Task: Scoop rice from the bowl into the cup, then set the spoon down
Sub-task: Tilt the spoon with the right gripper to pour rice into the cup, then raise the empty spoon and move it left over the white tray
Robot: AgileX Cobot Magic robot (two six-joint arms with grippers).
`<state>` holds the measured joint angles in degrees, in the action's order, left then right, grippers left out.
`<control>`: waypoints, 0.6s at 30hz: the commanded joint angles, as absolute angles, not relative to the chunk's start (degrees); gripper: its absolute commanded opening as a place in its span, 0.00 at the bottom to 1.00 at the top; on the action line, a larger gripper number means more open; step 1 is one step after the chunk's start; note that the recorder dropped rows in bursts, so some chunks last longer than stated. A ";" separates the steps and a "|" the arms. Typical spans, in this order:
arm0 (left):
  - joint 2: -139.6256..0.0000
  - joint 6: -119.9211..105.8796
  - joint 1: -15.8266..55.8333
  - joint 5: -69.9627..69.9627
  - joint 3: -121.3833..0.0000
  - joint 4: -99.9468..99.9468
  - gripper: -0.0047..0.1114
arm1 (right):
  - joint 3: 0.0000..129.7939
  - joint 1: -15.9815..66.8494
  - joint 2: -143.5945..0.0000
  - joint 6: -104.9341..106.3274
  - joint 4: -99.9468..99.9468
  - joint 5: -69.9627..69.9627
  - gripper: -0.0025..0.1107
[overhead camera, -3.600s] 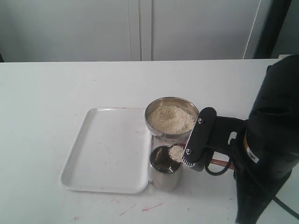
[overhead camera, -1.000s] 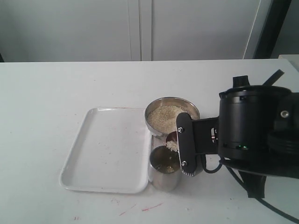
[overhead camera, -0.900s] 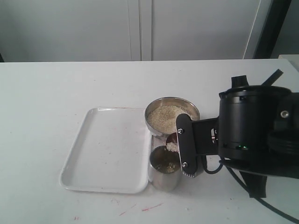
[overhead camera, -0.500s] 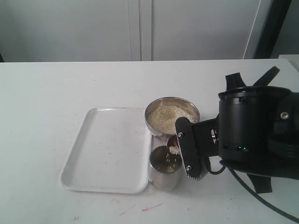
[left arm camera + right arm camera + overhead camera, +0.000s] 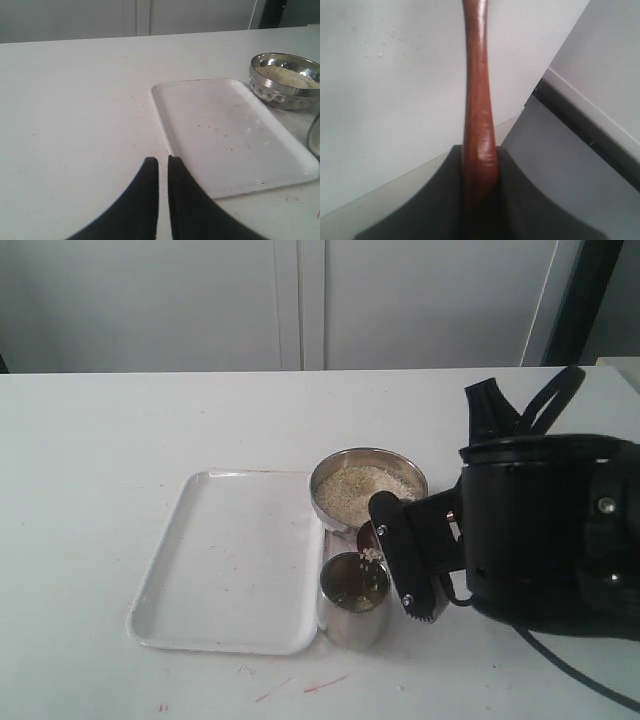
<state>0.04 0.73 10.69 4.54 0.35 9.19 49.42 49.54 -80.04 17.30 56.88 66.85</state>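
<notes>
The steel bowl (image 5: 331, 510) holds a mound of rice (image 5: 362, 484) and stands just behind the steel cup (image 5: 351, 613). My right gripper (image 5: 394, 546) is shut on the wooden spoon's handle (image 5: 478, 105). The arm is rolled so that the spoon's head (image 5: 367, 537) tips over the cup's mouth. A few grains (image 5: 370, 555) hang at its lip, and rice (image 5: 349, 590) lies inside the cup. My left gripper (image 5: 163, 161) is slightly open and holds nothing, well above the table. It sees the bowl (image 5: 278, 91) across the tray.
A white rectangular tray (image 5: 233, 558) lies left of the cup and bowl, touching or nearly touching the cup. The tray (image 5: 227, 135) also takes up the right part of the left wrist view, with the cup's edge (image 5: 315, 136) beyond it. My bulky right arm (image 5: 550, 530) covers the table's right side.
My right wrist has rolled further and risen a little, tipping the spoon more steeply. Most of its rice has dropped into the cup. The left gripper's earlier position is not shown.
</notes>
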 commanded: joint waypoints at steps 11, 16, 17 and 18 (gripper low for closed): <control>0.00 1.06 10.74 4.38 0.00 9.78 0.16 | 49.23 53.31 -80.08 17.80 62.03 69.96 0.02; 0.00 1.06 10.74 4.38 0.00 9.78 0.16 | 49.23 53.31 -80.08 13.17 62.39 69.96 0.02; 0.00 1.06 10.74 4.38 0.00 9.78 0.16 | 49.23 53.31 -80.08 10.28 62.39 69.96 0.02; 0.00 1.06 10.74 4.38 0.00 9.78 0.16 | 49.23 53.31 -80.08 7.43 62.39 69.96 0.02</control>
<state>0.04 0.73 10.69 4.54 0.35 9.19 49.42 53.13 -80.04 13.80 61.49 69.43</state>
